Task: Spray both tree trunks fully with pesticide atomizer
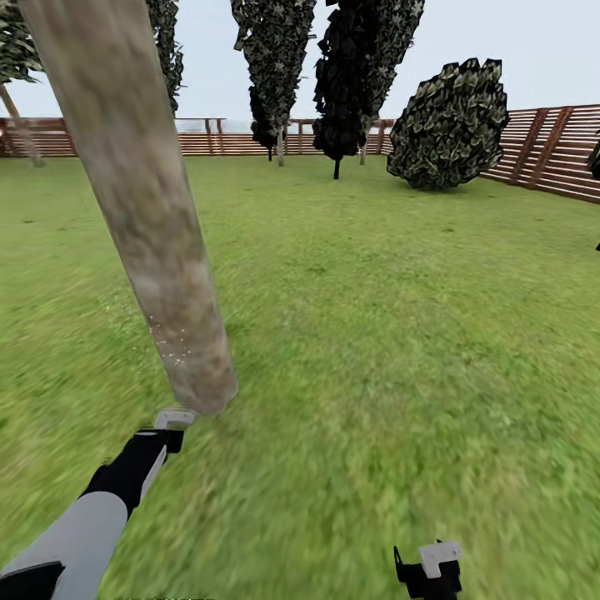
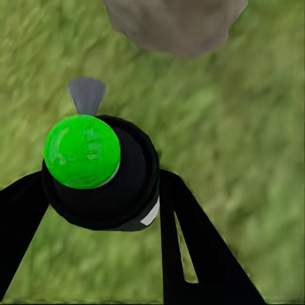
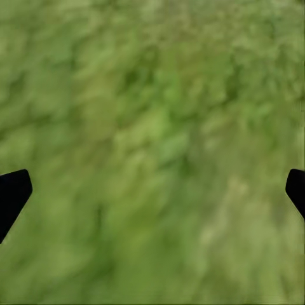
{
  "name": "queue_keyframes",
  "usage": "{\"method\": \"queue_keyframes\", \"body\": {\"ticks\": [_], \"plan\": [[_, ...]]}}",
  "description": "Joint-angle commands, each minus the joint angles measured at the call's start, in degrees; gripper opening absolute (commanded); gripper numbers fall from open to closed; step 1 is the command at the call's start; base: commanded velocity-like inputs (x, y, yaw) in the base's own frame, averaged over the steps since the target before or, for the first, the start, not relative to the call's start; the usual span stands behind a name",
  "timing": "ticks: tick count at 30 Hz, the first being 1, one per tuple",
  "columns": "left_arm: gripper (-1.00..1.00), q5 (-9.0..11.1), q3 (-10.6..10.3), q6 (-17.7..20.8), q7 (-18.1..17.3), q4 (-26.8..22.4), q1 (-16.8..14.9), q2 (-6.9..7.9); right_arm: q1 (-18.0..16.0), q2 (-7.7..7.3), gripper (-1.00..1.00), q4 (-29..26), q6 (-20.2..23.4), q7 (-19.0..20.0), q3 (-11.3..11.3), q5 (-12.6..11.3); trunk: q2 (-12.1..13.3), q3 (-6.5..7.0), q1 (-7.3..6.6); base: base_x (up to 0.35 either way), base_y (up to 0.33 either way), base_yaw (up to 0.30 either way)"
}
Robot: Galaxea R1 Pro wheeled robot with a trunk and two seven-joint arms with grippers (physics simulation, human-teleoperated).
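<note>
Left wrist view shows your left gripper (image 2: 105, 190) clamped on the pesticide atomizer (image 2: 95, 168), nozzle aimed at the tree trunk (image 2: 175, 25) base just ahead; right gripper (image 3: 152, 190) hangs apart.

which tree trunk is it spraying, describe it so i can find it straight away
Start from the brown slatted fence across the back of the lawn, then come forward to the left arm's gripper, which holds the atomizer with its green top. The tree trunk rises just beyond it: a thick, bare, mottled grey-brown column with pale specks near its foot, unlike the dark leafy cypresses and round bush far behind.
</note>
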Motion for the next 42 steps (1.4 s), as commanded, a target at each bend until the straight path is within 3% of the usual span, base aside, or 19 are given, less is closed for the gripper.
{"method": "queue_keyframes", "body": {"ticks": [1, 9, 11, 14, 28, 34, 42], "plan": [[-1.00, -0.1, 0.0, -0.1, 0.0, 0.0, 0.5, 0.00, 0.0, 0.01, 1.00, 0.0, 0.0, 0.0, 0.0, 0.0, 0.0, 0.00, 0.00, 0.026, -0.015, 0.277], [-1.00, 0.0, 0.1, -6.0, 0.4, 0.7, 1.2, -0.79, 0.0, -0.07, 1.00, 0.0, 0.0, 0.0, 0.0, 0.0, 0.0, 0.00, 0.00, 0.004, -0.011, 0.245], [-1.00, 0.2, 0.9, -6.2, 0.4, 0.9, 1.2, -0.64, 0.0, -0.08, 1.00, 0.0, 0.0, 0.0, 0.0, 0.0, 0.0, 0.00, 0.00, 0.000, -0.165, 0.052], [-1.00, 1.5, 3.6, -6.5, 0.4, 1.4, 1.3, -0.68, 0.0, -0.08, 1.00, 0.0, -0.1, 0.0, 0.0, 0.0, 0.0, 0.00, 0.00, 0.000, -0.248, 0.010], [-1.00, 1.5, 4.1, -6.3, 0.7, 2.0, 1.3, -0.91, 0.0, -0.30, 1.00, 0.0, -0.2, -0.1, 0.0, -0.1, 0.0, 0.01, 0.00, 0.000, -0.269, 0.003], [-1.00, 1.5, 4.9, -6.2, 0.8, 2.0, 1.3, -0.40, 0.0, -0.25, 1.00, 0.0, -0.2, 0.0, 0.0, -0.1, 0.0, 0.19, 0.00, 0.061, -0.261, 0.200], [-1.00, 1.6, 5.7, -6.4, 0.7, 2.0, 1.4, -0.96, 0.0, -0.32, 1.00, 0.1, -0.2, 0.0, 0.0, -0.1, 0.0, 0.51, 0.00, 0.232, -0.190, 0.244]]}}
